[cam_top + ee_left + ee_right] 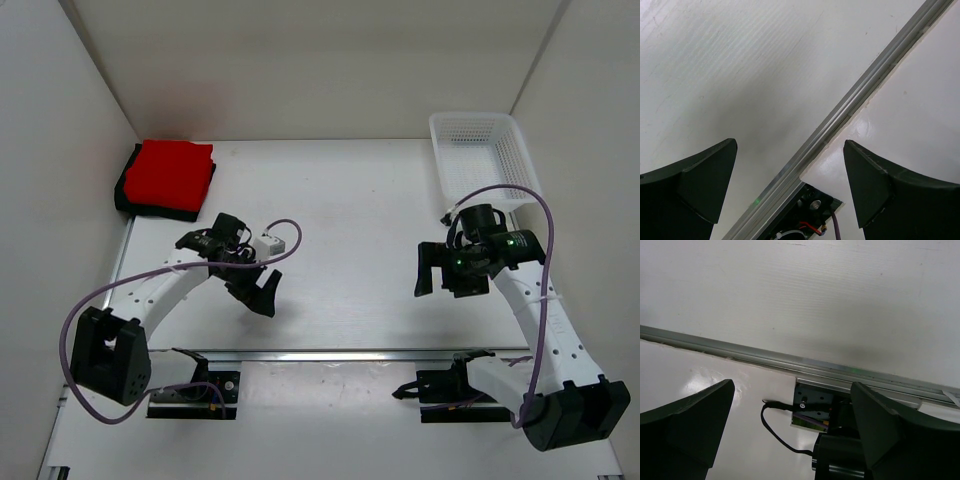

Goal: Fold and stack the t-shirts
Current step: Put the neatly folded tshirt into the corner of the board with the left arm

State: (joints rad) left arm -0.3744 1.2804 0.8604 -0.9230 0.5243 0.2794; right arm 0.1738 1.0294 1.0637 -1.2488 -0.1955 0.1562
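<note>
A folded red t-shirt lies on top of a folded black t-shirt in the far left corner of the table. My left gripper hangs over the bare table, well in front and to the right of that stack. It is open with nothing between its fingers, and the left wrist view shows the left gripper above only table and rail. My right gripper is open and empty over the right half of the table. The right wrist view shows the right gripper over bare surface too.
A white mesh basket stands at the back right, close behind the right arm. An aluminium rail runs along the near table edge, with both arm bases in front of it. White walls close in the left, back and right sides.
</note>
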